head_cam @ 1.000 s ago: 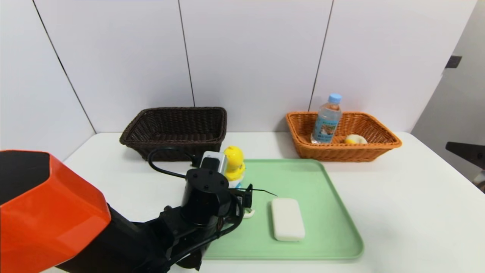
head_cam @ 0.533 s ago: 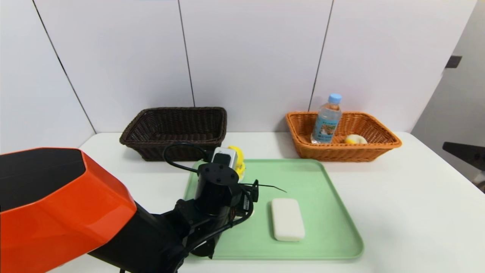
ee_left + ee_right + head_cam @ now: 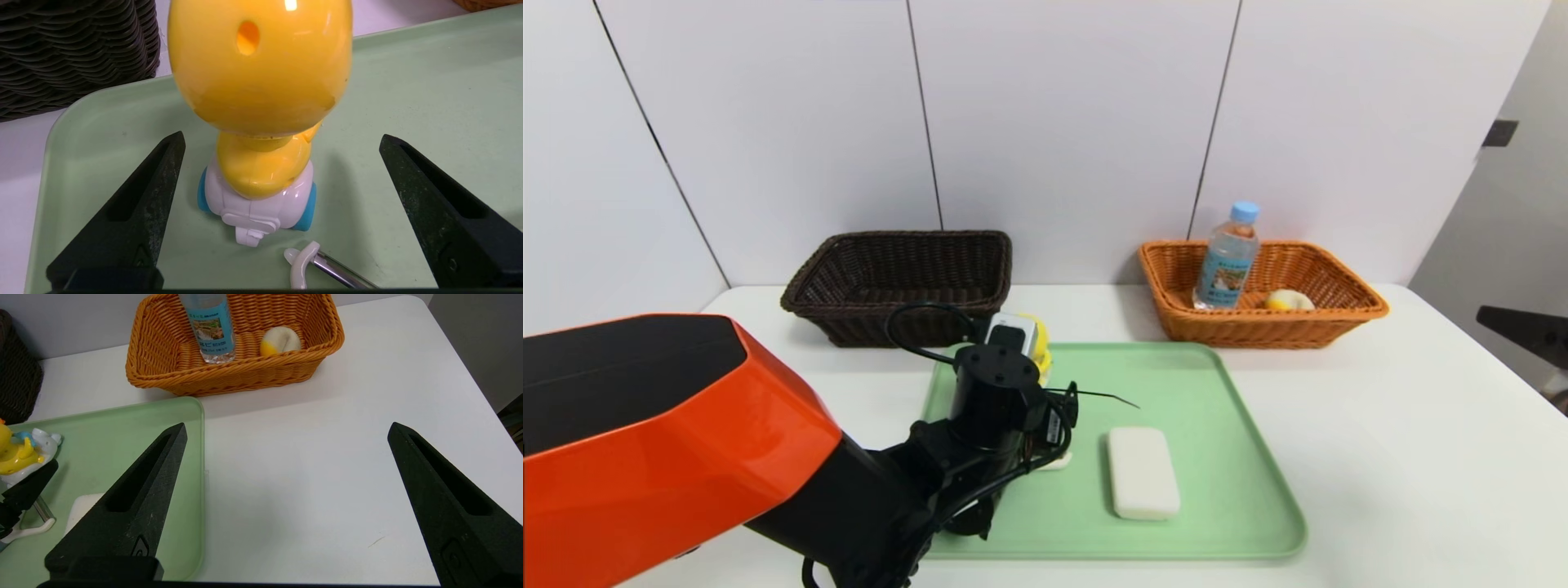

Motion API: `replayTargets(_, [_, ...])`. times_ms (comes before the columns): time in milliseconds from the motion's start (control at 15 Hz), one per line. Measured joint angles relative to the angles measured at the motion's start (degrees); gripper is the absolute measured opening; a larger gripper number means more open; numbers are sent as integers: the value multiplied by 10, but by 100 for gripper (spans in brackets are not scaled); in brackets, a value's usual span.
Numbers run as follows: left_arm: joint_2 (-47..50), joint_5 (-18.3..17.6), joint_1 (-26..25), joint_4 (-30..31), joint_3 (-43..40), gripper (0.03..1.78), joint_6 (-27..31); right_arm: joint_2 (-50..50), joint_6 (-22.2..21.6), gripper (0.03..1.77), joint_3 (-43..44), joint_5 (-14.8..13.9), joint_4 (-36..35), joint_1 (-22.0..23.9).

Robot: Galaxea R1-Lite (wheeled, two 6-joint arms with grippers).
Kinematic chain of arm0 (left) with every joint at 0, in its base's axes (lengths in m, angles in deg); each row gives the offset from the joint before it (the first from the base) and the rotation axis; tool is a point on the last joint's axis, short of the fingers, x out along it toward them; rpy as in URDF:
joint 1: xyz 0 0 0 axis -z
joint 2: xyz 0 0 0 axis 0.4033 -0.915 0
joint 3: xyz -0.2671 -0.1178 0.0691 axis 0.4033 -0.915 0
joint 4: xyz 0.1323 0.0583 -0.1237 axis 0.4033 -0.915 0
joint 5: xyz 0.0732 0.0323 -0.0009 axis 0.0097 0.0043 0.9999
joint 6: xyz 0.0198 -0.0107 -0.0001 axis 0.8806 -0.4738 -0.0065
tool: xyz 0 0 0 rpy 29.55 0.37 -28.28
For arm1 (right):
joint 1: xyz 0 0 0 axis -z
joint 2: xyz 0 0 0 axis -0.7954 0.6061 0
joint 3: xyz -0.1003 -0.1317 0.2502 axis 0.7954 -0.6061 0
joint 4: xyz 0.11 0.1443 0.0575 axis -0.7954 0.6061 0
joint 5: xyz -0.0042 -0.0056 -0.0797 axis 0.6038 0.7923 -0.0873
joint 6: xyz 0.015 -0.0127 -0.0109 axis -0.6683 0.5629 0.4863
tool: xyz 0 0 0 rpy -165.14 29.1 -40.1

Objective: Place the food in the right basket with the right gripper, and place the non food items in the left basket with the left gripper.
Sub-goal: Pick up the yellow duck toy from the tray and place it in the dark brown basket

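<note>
Since the earlier frame, my left hand [image 3: 282, 139] has shifted toward the right of the head view, over the tray [image 3: 1217, 523]. It is released, fingers wide on either side of the upright duck toy [image 3: 261, 163]. The peeler [image 3: 335, 267] and white bar [image 3: 1143, 474] lie on the tray, lower centre. My right hand [image 3: 288, 428] idles, spread open, at the right edge.

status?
Left gripper open, fingers either side of duck toy, no grip. Right gripper open, idle over table right of tray. Peeler lies beside duck.
</note>
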Motion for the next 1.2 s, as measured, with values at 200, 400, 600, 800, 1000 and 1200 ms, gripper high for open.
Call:
replayTargets(200, [-6, 0, -4, 0, 1, 169, 1, 0, -1, 170, -1, 0, 0, 0])
replayTargets(400, [-10, -1, -7, 0, 7, 169, 1, 0, -1, 170, -3, 0, 0, -2])
replayTargets(600, [-15, -1, -7, 0, 18, 169, 1, -3, 0, 170, -10, 0, 0, -3])
replayTargets(800, [-21, -1, -10, 0, 25, 169, 1, -5, -1, 170, -13, 0, 0, -4])
replayTargets(1000, [-26, -2, -13, -1, 30, 169, 1, -7, -1, 170, -14, 0, 0, -4])
replayTargets(1200, [-29, -4, -25, 0, 34, 169, 11, -7, -1, 170, -14, 0, -1, -4])
